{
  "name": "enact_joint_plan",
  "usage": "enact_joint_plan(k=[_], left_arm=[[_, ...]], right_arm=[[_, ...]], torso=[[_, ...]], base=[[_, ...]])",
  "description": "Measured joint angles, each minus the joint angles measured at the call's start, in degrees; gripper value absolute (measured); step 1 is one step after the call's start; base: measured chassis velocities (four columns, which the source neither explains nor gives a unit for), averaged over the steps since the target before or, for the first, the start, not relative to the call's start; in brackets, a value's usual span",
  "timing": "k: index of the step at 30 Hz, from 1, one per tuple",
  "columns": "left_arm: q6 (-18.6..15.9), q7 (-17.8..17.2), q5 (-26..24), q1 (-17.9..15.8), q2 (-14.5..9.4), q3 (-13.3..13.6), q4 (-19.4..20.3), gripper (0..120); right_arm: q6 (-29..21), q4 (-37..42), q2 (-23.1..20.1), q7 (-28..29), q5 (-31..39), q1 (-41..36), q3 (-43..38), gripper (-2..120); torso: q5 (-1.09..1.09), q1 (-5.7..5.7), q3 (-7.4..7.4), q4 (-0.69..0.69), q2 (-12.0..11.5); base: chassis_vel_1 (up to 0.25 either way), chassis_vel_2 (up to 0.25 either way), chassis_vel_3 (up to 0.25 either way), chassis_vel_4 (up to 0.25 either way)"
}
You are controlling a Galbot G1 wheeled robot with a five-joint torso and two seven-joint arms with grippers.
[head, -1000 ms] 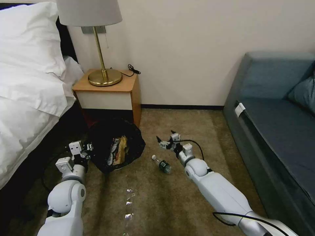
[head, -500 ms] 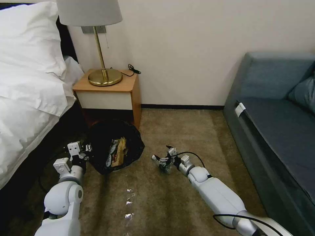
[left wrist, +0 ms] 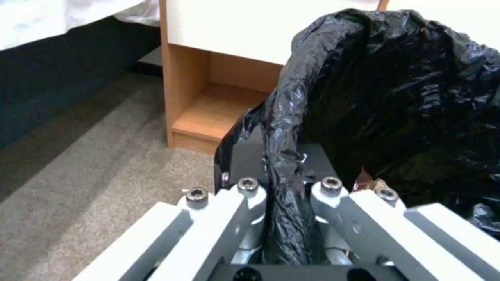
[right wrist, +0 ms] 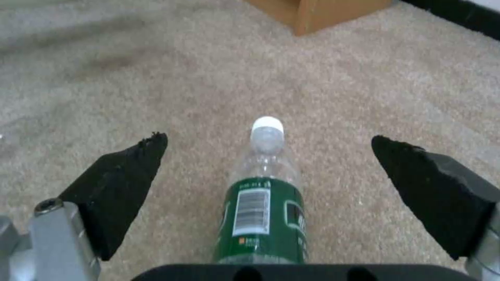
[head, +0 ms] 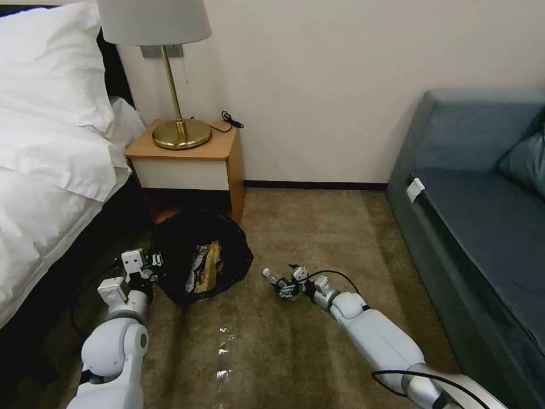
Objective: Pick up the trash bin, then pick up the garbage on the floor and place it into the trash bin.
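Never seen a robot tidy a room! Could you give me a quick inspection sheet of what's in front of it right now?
Surface: brown carpet, shiny scraps near the robot.
Job's things: bin, black-bagged, wrappers inside; bottle lying on the carpet.
Clutter: nothing seen.
Tools: left tool shut on the bin's rim; right tool open, straddling the bottle.
Cables: black cable looped at the right wrist.
Surroundings: bed, nightstand with lamp, sofa.
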State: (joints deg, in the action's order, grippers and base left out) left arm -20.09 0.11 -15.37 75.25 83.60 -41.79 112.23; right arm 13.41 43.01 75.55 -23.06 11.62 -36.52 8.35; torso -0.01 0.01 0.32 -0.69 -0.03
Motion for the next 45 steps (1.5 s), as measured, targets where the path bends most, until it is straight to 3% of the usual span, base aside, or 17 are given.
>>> enact_joint_plan(k=[23, 42, 45], left_arm=[[0.80, 0.26, 1.43, 3.09, 1.32, 0.01, 1.76, 5], [1.08, 0.53, 1.84, 4.66, 1.52, -0.97, 2.82, 5], [1.08, 0.52, 1.99, 4.66, 1.66, -0.75, 3.05, 5]], right_arm=[[-1.38, -8.69, 2.73, 1.48, -5.72, 2.33, -0.51, 100], [0.09, -15.23, 5.32, -0.68, -7.53, 3.10, -4.54, 100], [0.35, -15.71, 5.46, -0.72, -7.54, 3.10, -4.84, 92]], torso=[[0.00, 0.00, 0.00, 0.00, 0.00], [-0.01, 0.00, 0.00, 0.01, 0.00], [0.00, 0.00, 0.00, 0.01, 0.00]], base=[[0.000, 0.000, 0.000, 0.000], [0.000, 0.000, 0.000, 0.000], [0.000, 0.000, 0.000, 0.000]])
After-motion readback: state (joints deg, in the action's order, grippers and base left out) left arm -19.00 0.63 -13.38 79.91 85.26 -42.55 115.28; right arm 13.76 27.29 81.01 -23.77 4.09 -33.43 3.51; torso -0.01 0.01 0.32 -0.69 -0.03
